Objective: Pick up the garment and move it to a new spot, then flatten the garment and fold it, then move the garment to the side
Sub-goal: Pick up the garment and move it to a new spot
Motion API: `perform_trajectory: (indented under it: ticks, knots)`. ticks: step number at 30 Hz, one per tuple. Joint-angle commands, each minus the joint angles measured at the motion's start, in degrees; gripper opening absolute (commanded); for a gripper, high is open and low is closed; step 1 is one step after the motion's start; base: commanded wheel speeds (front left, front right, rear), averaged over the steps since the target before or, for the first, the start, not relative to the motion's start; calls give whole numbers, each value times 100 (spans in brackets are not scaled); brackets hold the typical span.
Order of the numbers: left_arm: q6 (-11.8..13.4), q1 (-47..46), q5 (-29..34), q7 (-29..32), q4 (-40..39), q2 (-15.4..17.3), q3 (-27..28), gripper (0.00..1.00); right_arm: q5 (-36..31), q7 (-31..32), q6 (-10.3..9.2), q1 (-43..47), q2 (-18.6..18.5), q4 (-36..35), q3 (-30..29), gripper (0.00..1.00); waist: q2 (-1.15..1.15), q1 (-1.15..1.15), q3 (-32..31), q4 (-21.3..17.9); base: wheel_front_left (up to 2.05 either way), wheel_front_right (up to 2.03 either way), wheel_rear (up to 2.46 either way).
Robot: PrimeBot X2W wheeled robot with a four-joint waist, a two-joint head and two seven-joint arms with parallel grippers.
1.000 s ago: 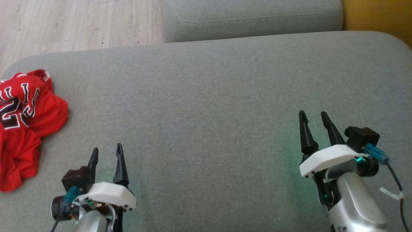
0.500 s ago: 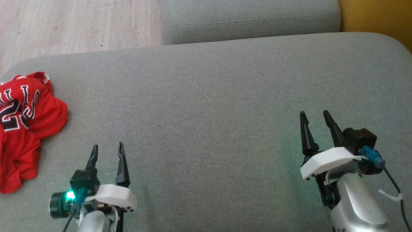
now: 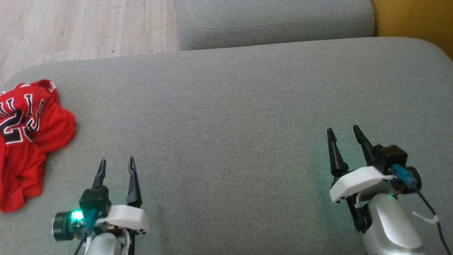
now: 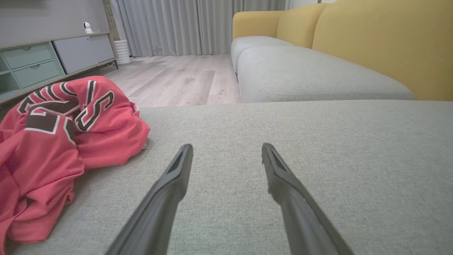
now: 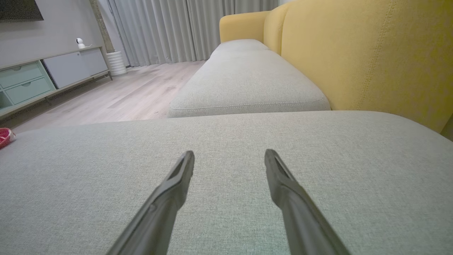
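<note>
A crumpled red jersey (image 3: pixel 24 141) with black-and-white lettering lies bunched at the left edge of the grey sofa cushion (image 3: pixel 226 106); in the left wrist view the jersey (image 4: pixel 60 134) sits left of the fingers, and a red scrap of it (image 5: pixel 4 136) shows at the right wrist view's left edge. My left gripper (image 3: pixel 116 165) hovers open over the cushion, to the right of the jersey and apart from it. My right gripper (image 3: pixel 343 134) is open too, far to the right over bare cushion. Nothing is between either pair of fingers.
A second grey seat cushion (image 3: pixel 276 21) adjoins the far edge, with the yellow sofa back (image 3: pixel 414 21) on the right. Wooden floor (image 3: pixel 81 24) lies beyond the far left. A low cabinet (image 4: pixel 42 60) and curtains (image 4: pixel 198 24) stand across the room.
The left wrist has turned slightly and its green light now shows. The right gripper has drawn back a little towards me. The jersey has not moved.
</note>
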Motion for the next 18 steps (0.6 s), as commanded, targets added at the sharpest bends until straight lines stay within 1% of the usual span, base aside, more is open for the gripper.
perform_trajectory:
  ticks: [1,5,8,11,18]
  knots:
    - [-21,-127,44,-70,-147,49,210,100,-33,-78,24,-155,-28,-144,89,100,0,0,8,17,0,0,0]
    - [-30,-126,59,-70,-122,24,261,100,-17,-78,24,-177,-28,-183,143,100,0,0,28,153,0,0,0]
    - [-4,-117,19,-70,-91,7,325,100,-6,-78,24,-175,-28,-226,219,100,0,0,54,389,0,0,0]
    - [11,-99,-3,-70,-81,-4,347,100,60,-78,24,-171,-28,-239,349,100,0,0,66,731,0,0,0]
    - [21,10,-74,-70,-133,-14,444,100,276,-78,24,-176,-28,-256,820,100,0,0,101,1678,0,0,0]
